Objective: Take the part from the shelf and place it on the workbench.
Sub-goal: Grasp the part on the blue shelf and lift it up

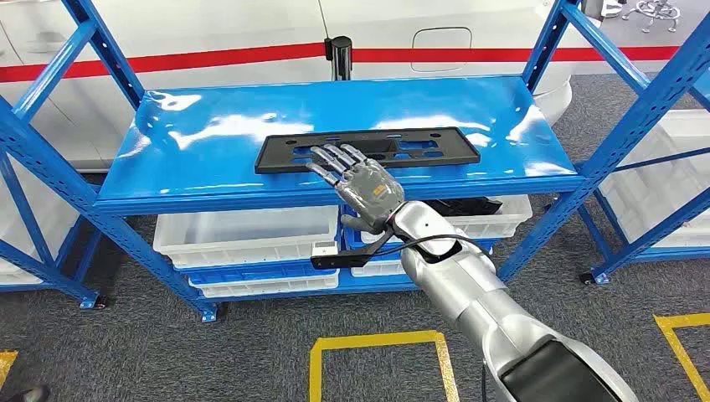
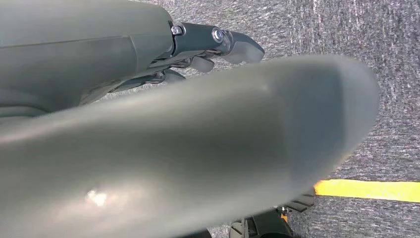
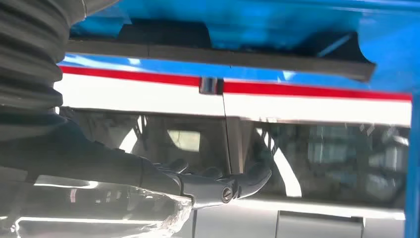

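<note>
Silver right arm reaches up from the near edge, its grey right hand (image 1: 362,180) spread flat, holding nothing, fingertips over the near edge of the flat black slotted plastic part (image 1: 367,149).
The part lies on the glossy blue metal shelf (image 1: 209,126), bare surface either side; blue uprights (image 1: 624,126) flank it. White plastic bins (image 1: 251,234) sit below. The left hand (image 2: 218,42) hangs over grey carpet, blurred and mostly hidden; I cannot tell its grip.

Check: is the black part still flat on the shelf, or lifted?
Flat on the shelf. The black part lies level, with the right hand stretched over its near edge.
</note>
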Robot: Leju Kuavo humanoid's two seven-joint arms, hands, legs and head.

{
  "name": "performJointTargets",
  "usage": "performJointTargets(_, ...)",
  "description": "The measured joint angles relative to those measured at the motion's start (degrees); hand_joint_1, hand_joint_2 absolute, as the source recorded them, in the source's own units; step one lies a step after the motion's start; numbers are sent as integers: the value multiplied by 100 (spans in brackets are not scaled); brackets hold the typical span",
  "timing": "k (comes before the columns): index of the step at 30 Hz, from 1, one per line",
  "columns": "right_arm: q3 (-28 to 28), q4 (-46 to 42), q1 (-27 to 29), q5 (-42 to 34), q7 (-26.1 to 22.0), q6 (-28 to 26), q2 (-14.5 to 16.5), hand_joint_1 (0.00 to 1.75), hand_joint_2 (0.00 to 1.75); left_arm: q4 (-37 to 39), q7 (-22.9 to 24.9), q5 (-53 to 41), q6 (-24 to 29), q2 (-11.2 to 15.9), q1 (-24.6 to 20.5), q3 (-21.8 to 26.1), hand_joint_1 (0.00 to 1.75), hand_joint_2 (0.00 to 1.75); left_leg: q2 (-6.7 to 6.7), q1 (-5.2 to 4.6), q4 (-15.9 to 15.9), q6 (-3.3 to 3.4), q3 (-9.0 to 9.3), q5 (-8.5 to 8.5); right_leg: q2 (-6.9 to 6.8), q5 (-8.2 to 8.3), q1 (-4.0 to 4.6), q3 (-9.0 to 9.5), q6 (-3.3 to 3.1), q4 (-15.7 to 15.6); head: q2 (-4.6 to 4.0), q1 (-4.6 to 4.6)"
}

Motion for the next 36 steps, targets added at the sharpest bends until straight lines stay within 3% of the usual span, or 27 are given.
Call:
performJointTargets(7,193,1127,-769,-89,249,498,327,0,175,13,43,20,1,0,0,-69,0,0,0,0,0,-1,-2,1,0,0,0,-3,0,0,0,0)
performJointTargets(15,263,1374,-894,-115,208,593,375,0,175,32,-12,101,1,0,2,-69,0,0,-1,-1,0,-1,-5,1,0,0,0,-1,0,1,0,1)
performJointTargets(18,336,1322,-944,-179,90,1068,387,0,175,33,-243,328,-124,17,38,25,0,0,13,0,1,-2,-6,2,6,6,1,-8,-8,3,0,1)
performJointTargets(21,441,781,-772,-323,631,1624,92,0,175,36,-496,190,-533,140,73,14,0,0,-6,2,3,-2,-9,5,-16,8,0,-21,-18,-1,0,0)
performJointTargets(25,595,513,-756,-705,403,1595,-342,0,175,41,-739,326,-673,285,142,23,0,0,-3,-4,3,-4,-45,20,-11,21,14,-21,-16,6,0,3)
performJointTargets(33,860,533,-955,-928,542,1582,-547,0,175,46,-800,408,-770,404,137,50,0,0,5,-18,48,15,-82,8,14,49,-45,-52,6,-13,0,0)
performJointTargets(36,952,533,-1058,-1058,512,1681,-586,0,175,46,-794,445,-650,417,135,83,0,0,3,-14,5,93,-77,-6,18,83,-25,-64,72,71,0,-1)
